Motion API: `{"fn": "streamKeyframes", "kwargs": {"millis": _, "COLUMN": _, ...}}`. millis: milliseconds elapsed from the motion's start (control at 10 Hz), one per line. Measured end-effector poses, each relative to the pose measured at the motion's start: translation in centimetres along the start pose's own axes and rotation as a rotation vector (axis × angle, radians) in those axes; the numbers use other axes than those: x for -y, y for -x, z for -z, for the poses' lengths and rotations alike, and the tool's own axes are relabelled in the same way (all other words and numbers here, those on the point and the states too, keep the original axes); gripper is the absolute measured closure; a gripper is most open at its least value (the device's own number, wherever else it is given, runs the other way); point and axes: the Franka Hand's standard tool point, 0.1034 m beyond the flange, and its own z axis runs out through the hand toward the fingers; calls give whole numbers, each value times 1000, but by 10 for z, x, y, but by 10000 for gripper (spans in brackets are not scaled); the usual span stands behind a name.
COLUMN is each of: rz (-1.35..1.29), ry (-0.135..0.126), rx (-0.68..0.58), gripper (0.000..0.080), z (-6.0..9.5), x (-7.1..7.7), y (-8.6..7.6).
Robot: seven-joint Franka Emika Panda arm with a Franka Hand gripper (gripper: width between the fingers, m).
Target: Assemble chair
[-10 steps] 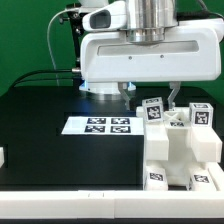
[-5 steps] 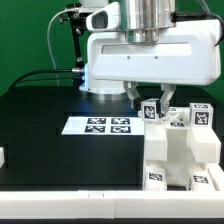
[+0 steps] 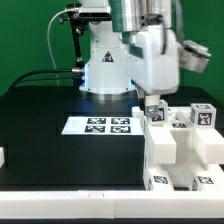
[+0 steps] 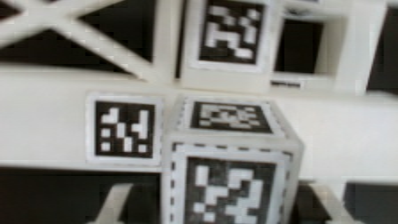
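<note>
Chair: white tagged pieces clustered on the black table, at the exterior view's right
Claw: directly above one upright tagged post, its long axis vertical
Claw state: closed on that post
Marker board: beside the cluster

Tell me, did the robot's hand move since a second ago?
Yes. The hand turned in place, seen against the fixed marker board. It now sits over the chair.
</note>
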Motion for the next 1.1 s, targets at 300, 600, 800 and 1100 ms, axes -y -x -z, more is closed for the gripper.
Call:
{"fn": "streamKeyframes", "kwargs": {"millis": 300, "rz": -92, "ry": 0, "rx": 0, "gripper": 512, "z": 0, "x": -1, "y": 1}}
{"fn": "streamKeyframes", "kwargs": {"millis": 600, "rz": 78, "ry": 5, "rx": 4, "gripper": 346, "z": 1, "x": 1, "y": 7}}
{"fn": "streamKeyframes", "kwargs": {"millis": 800, "rz": 346, "ry": 8, "rx": 11, "gripper": 165, "z": 0, "x": 0, "y": 12}}
{"fn": "streamKeyframes", "kwargs": {"millis": 1100, "rz": 617, "ry": 27, "rx": 13, "gripper": 153, "z": -2, "x": -5, "y": 17}}
